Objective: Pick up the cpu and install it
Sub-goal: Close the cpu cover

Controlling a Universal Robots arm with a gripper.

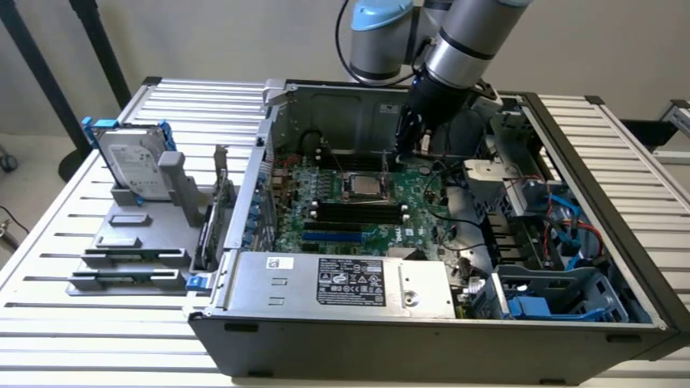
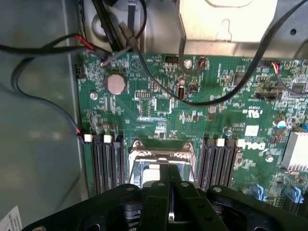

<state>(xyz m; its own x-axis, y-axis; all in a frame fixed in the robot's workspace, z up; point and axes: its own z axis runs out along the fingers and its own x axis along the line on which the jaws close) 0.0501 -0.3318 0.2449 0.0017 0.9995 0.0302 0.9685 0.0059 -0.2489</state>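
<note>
Cpu [image 1: 364, 188] lies, as I judge, flat in its socket [image 2: 161, 155] on the green board [image 2: 159, 103], inside the open computer case [image 1: 431, 331] among cables. It looks light, stiff and fragile underneath, so I would grip its thin edges. My gripper [image 2: 169, 169] hangs just above it, fingers pressed together, holding nothing.

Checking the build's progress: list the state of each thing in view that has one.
end effector: shut, nothing visibly held, over the socket.
cpu: lying in the socket.
computer case: lying flat, open on top.
hard drive: upright in a stand outside the case.
memory slots: look empty.
</note>
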